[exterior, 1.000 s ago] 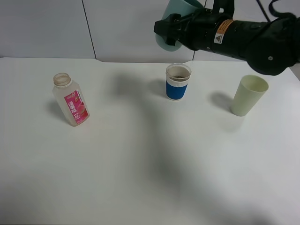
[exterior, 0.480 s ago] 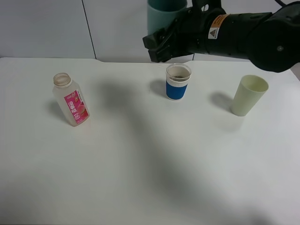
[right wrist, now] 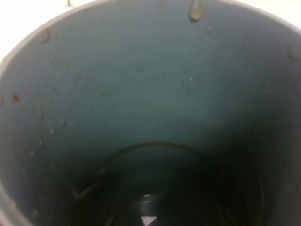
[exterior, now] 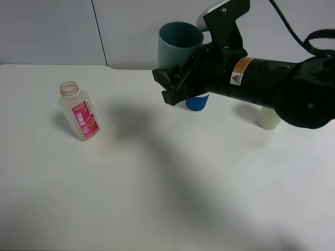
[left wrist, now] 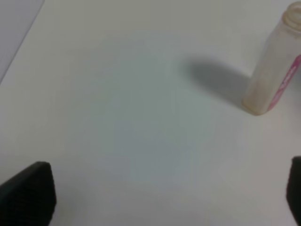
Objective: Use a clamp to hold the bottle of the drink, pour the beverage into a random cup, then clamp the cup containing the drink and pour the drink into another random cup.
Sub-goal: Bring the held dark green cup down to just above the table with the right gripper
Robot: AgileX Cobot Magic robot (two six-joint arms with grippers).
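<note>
I see my right gripper [exterior: 175, 86] clamped on the upright teal cup [exterior: 179, 44], left gripper [left wrist: 160, 197] wide open, empty.

Lab-style robot test bench.
You worked at a bare white table [exterior: 157, 198] against plain grey wall panels [exterior: 52, 31], a warning-labelled black arm [exterior: 272, 83] overhead.

I see a white table [exterior: 157, 183] carrying three things: the bottle [exterior: 79, 111] upright toward the left, the blue-banded cup [exterior: 197, 103] near the back, and a pale yellow-green cup [exterior: 268, 120] at right, both partly hidden.
</note>
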